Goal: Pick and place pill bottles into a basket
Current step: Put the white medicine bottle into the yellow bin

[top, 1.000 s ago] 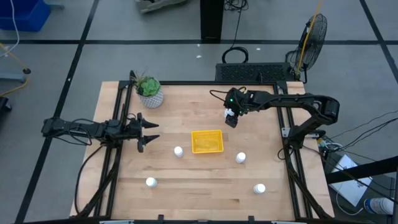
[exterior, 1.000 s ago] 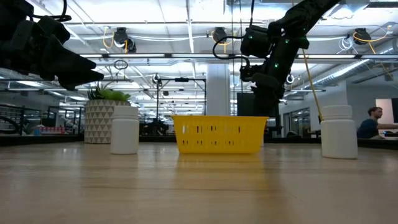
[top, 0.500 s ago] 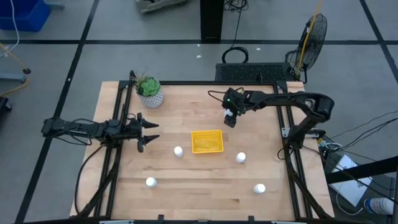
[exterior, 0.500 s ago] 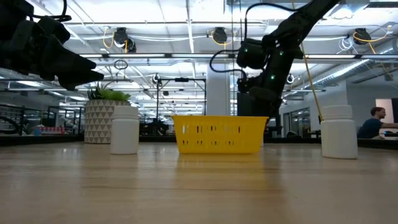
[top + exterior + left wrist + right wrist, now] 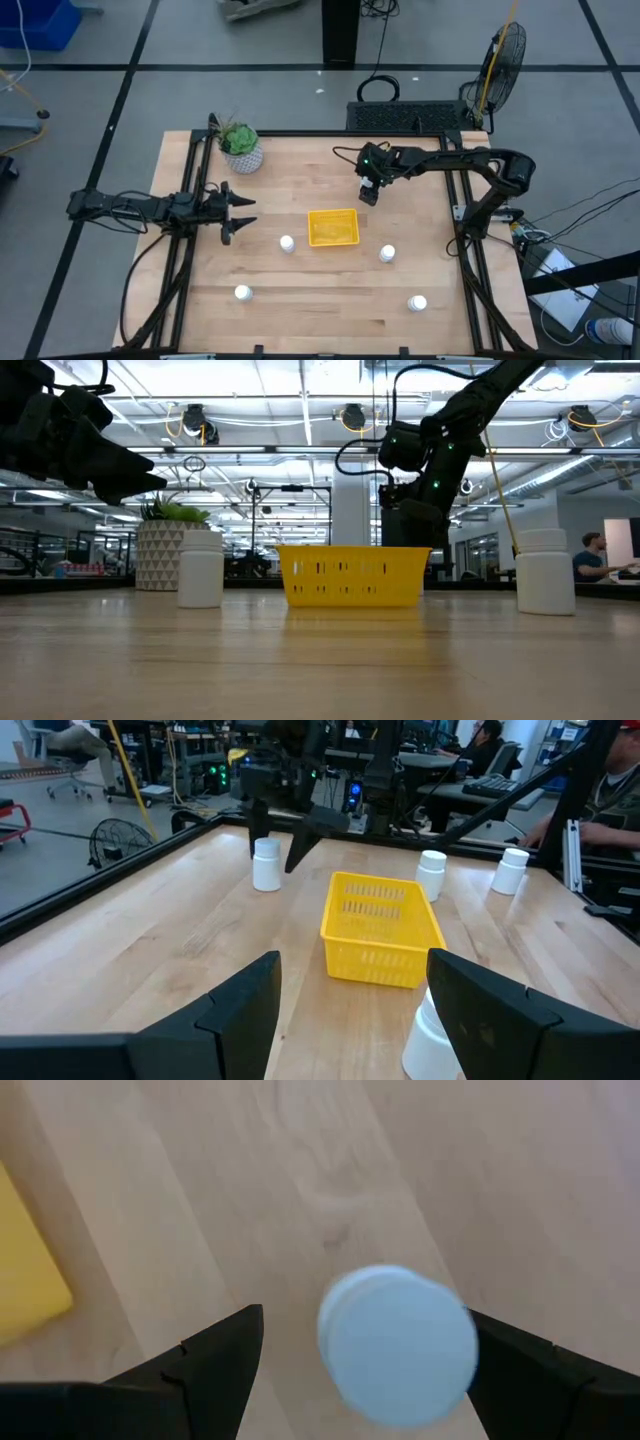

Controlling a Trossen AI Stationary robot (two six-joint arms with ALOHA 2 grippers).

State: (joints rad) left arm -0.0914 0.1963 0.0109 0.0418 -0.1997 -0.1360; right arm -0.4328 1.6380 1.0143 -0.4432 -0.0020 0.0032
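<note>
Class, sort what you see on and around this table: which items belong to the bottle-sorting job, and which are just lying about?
Belongs to the job:
- pill bottles
- yellow basket
- right end effector, open above the fifth bottle
- left end effector, open, waiting at the table's left

Just lying about:
- potted plant
- fan

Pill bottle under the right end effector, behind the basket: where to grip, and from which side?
Grip the pill bottle across its round body just below the cap, coming straight down. It stands upright on bare wood, clear of the basket, and the right end effector is already above it, fingers open to either side. A descent, then a squeeze, should likely do it.
</note>
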